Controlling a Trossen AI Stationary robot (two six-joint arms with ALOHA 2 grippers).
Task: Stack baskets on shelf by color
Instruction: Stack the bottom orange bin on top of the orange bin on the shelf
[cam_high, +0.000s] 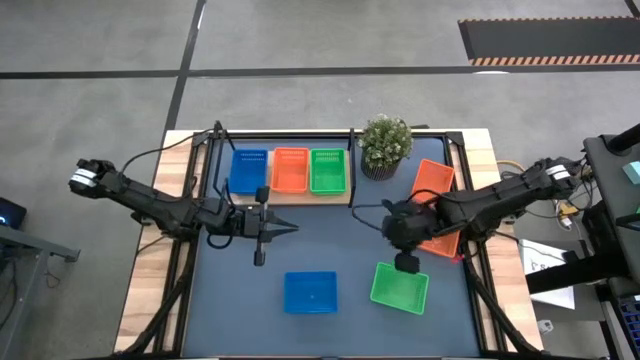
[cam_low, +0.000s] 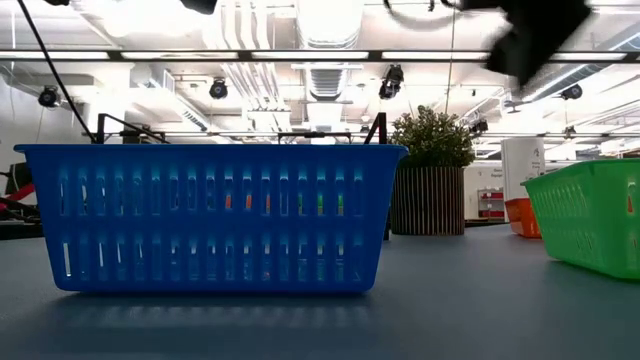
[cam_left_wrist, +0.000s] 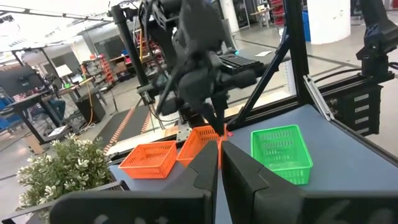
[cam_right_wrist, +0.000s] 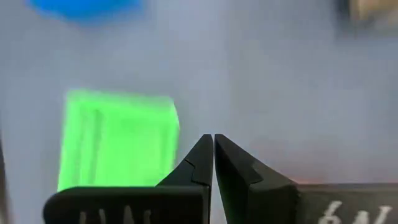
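Note:
On the shelf (cam_high: 310, 197) at the far side stand a blue basket (cam_high: 249, 170), an orange basket (cam_high: 290, 170) and a green basket (cam_high: 328, 170), side by side. A loose blue basket (cam_high: 310, 292) and a loose green basket (cam_high: 400, 288) rest on the tabletop near the front. Two orange baskets (cam_high: 433, 178) (cam_left_wrist: 149, 158) lie at the right, one partly under my right arm. My left gripper (cam_high: 290, 228) is shut, level, in front of the shelf. My right gripper (cam_high: 406, 264) is shut and slants down above the loose green basket (cam_right_wrist: 118, 140).
A potted plant (cam_high: 385, 145) stands at the shelf's right end, beside the far orange basket. Black frame posts (cam_high: 210, 150) rise at the table's far corners. Bare tabletop lies between the two grippers and left of the loose blue basket (cam_low: 210, 215).

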